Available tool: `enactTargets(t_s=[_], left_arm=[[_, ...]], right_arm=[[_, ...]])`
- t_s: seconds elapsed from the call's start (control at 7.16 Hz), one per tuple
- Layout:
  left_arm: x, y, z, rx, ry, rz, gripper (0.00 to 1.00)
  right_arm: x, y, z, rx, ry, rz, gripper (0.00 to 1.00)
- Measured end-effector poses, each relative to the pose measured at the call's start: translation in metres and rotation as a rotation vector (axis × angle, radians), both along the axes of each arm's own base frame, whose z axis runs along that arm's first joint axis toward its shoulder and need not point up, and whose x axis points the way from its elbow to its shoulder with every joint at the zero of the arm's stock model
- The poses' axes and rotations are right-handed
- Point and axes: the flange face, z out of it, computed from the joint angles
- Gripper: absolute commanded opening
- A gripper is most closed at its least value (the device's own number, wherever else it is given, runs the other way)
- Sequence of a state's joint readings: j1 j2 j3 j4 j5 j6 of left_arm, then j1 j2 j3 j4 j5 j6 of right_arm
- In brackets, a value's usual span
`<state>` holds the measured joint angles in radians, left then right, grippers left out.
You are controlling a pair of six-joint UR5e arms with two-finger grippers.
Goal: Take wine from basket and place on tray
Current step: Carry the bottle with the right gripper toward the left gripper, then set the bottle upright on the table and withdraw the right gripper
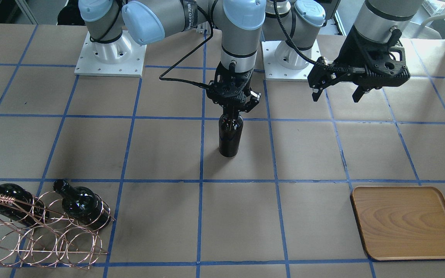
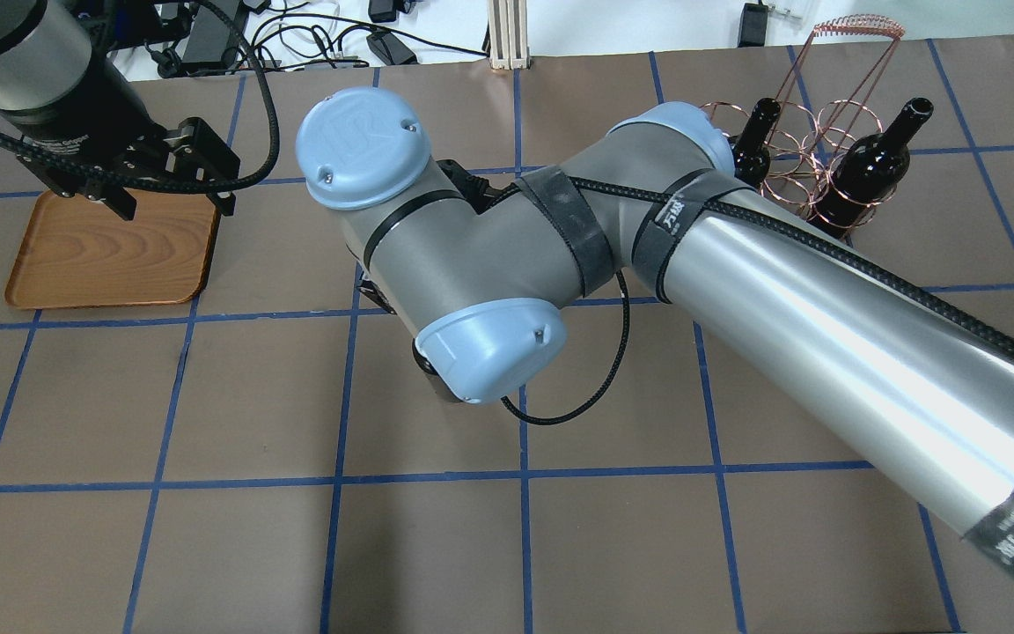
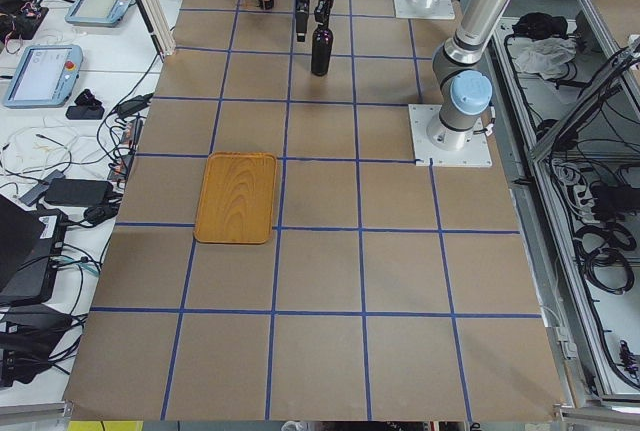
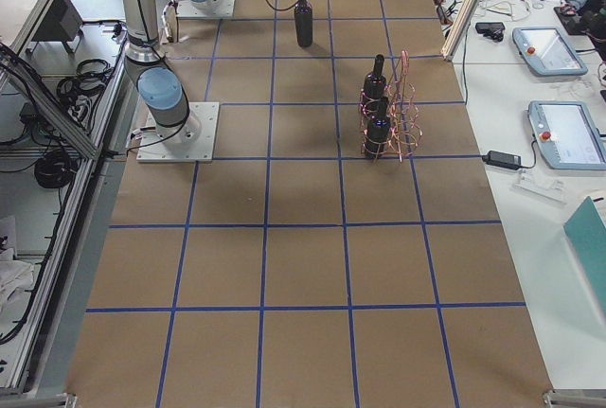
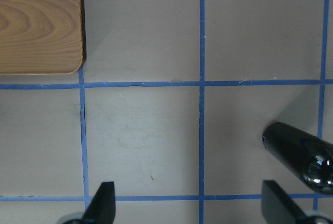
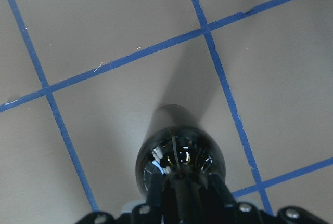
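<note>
The table [image 1: 160, 150] is covered in a matt brown sheet crossed by a blue tape grid. At the centre of the front-facing view, the right pincer [image 1: 233, 112] is clamped on the neck of the upright wine bottle [image 1: 230, 135]. The left pincer [image 1: 336, 96] hangs wide open and empty at upper right. The wooden tray [image 1: 408, 222] lies lower right. The copper wire basket [image 1: 45, 239], lower left, holds two more bottles [image 1: 83, 204]. Benches with teach pendants [image 3: 40, 71] and cables flank the table.
</note>
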<state>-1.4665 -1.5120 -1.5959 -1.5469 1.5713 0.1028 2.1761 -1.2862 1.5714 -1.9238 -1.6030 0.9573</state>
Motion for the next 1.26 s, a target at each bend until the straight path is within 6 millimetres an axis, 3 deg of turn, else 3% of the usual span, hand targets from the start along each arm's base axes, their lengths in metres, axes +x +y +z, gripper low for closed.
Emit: enactTargets(t_s=[0.42,0.56,0.7,1.26], left_arm=[[0.0,-0.0004,-0.0011,-0.002,0.0,0.0,1.0],[0.0001,-0.0005,-0.001,-0.003,-0.001,0.0,1.0],[0.0001,-0.0004,-0.0008,-0.003,-0.001,0.0,1.0],[0.0074,-0.0005,-0.0005,0.003,-0.002,0.014,1.0]], right_arm=[[0.0078,0.0061,-0.0026,0.001,-0.001,-0.003,0.11],[0.0088,0.0064,-0.0037,0.002,-0.001,-0.005,0.31],[0.0094,0.0062,-0.0049,0.003,0.0,-0.006,0.99],[0.0111,0.0044,0.0038,-0.033,-0.031,-0.016,1.0]])
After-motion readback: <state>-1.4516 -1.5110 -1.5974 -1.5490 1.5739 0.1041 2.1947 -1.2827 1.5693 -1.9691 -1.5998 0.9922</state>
